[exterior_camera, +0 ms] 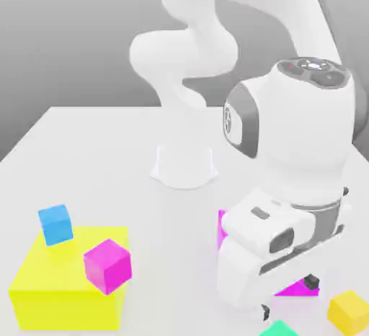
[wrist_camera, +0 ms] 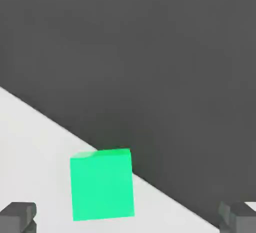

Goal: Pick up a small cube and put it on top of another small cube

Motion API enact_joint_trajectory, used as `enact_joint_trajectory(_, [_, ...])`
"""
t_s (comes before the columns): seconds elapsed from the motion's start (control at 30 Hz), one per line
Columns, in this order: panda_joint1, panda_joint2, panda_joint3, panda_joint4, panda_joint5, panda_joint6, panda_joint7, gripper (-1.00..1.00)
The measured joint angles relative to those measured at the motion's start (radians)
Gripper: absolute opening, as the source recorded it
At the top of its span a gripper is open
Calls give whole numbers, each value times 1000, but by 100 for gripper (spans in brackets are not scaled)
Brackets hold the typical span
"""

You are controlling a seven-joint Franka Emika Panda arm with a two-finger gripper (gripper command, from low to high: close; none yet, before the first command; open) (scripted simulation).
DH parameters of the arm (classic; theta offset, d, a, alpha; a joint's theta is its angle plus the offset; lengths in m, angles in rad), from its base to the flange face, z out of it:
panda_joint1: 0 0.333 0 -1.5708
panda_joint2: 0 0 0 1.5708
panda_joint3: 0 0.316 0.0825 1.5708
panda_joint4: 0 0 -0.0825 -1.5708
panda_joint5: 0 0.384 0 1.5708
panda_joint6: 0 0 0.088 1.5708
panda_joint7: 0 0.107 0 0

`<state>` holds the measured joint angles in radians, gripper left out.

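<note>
- I had the white Panda arm [exterior_camera: 288,133] bent low over the near edge of the white table [exterior_camera: 86,154], because the target lay close to that edge.
- The big yellow block [exterior_camera: 65,284] sat well apart at the exterior view's left, carrying a small blue cube [exterior_camera: 55,224] and a magenta cube [exterior_camera: 107,265]; I judged it no obstacle.
- A magenta block [exterior_camera: 222,230] stood mostly hidden behind the hand.
- The gripper [wrist_camera: 127,219] stood fully open and empty, fingertips [wrist_camera: 17,216] wide to either side of the small green cube [wrist_camera: 102,184], ready to straddle it.
- That green cube rested on the table near its edge, a small yellow cube [exterior_camera: 349,311] just beside it.
</note>
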<state>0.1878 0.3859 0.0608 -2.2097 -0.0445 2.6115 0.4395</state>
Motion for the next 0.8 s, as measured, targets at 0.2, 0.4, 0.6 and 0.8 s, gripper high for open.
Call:
enact_joint_trajectory(0.2, [14, 165, -12, 32, -19, 116, 5, -100])
enact_joint_trajectory(0.4, [13, 161, -12, 31, -18, 112, 4, -100])
enact_joint_trajectory(0.6, [-16, -34, -33, -23, 17, -28, 35, -100])
enact_joint_trajectory(0.8, [-106, -251, -157, -117, 47, -151, 230, -100])
